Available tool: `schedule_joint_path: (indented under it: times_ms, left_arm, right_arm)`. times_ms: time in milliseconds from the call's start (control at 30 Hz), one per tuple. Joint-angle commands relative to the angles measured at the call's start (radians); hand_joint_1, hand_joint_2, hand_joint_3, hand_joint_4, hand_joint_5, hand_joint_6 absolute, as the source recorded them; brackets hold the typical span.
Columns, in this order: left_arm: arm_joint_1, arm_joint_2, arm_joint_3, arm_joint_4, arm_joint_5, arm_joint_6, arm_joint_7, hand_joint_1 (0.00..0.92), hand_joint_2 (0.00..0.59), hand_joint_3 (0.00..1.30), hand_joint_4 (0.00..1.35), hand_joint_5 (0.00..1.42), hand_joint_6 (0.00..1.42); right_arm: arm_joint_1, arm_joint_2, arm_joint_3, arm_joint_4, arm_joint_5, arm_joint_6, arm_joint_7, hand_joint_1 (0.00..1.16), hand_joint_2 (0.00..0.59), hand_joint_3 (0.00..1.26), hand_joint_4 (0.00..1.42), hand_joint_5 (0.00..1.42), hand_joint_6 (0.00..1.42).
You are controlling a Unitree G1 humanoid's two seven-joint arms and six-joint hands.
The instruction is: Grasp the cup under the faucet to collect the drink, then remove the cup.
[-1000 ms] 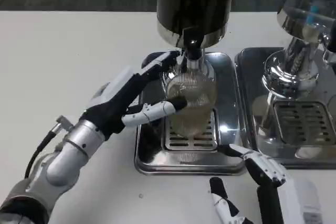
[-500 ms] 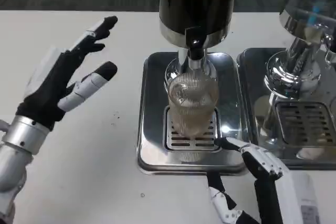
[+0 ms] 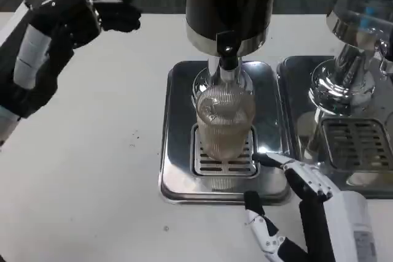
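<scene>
Ribbed clear cup (image 3: 225, 121) upright on slotted grate (image 3: 224, 162) of steel drip tray (image 3: 178, 151), directly under black faucet (image 3: 227, 56) of dark dispenser (image 3: 230, 4), holding pale drink. Left hand (image 3: 55, 35) raised well apart at upper left over white table (image 3: 92, 170), fingers curled inward, gripping nothing. Right hand (image 3: 301, 213) at tray's front right corner, fingers spread and empty, one fingertip near the grate, not touching the cup. Second chrome dispenser (image 3: 350, 59) on neighbouring tray at right.
</scene>
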Motion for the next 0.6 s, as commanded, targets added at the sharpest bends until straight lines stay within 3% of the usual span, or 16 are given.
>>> schedule_joint_path:
  times_ms: [33,300,600]
  left_arm:
    - [-0.045,-0.018,0.013,-0.054,-0.048,0.167,-0.101,0.0,0.116,0.31,0.31,0.32,0.24]
    - [-0.11,-0.061,0.028,-0.089,-0.067,0.385,-0.183,0.0,0.129,0.21,0.16,0.22,0.15]
    - [-0.177,-0.11,0.012,-0.058,-0.015,0.436,-0.216,0.0,0.133,0.17,0.12,0.19,0.12]
  right_arm:
    - [-0.009,0.005,-0.001,0.015,0.005,-0.012,-0.003,0.46,0.406,0.41,0.38,0.36,0.39]
    - [-0.006,0.022,-0.001,0.034,0.007,-0.015,-0.021,0.46,0.409,0.41,0.38,0.36,0.39]
    - [-0.007,0.038,0.002,0.049,0.01,-0.013,-0.038,0.45,0.413,0.41,0.38,0.36,0.39]
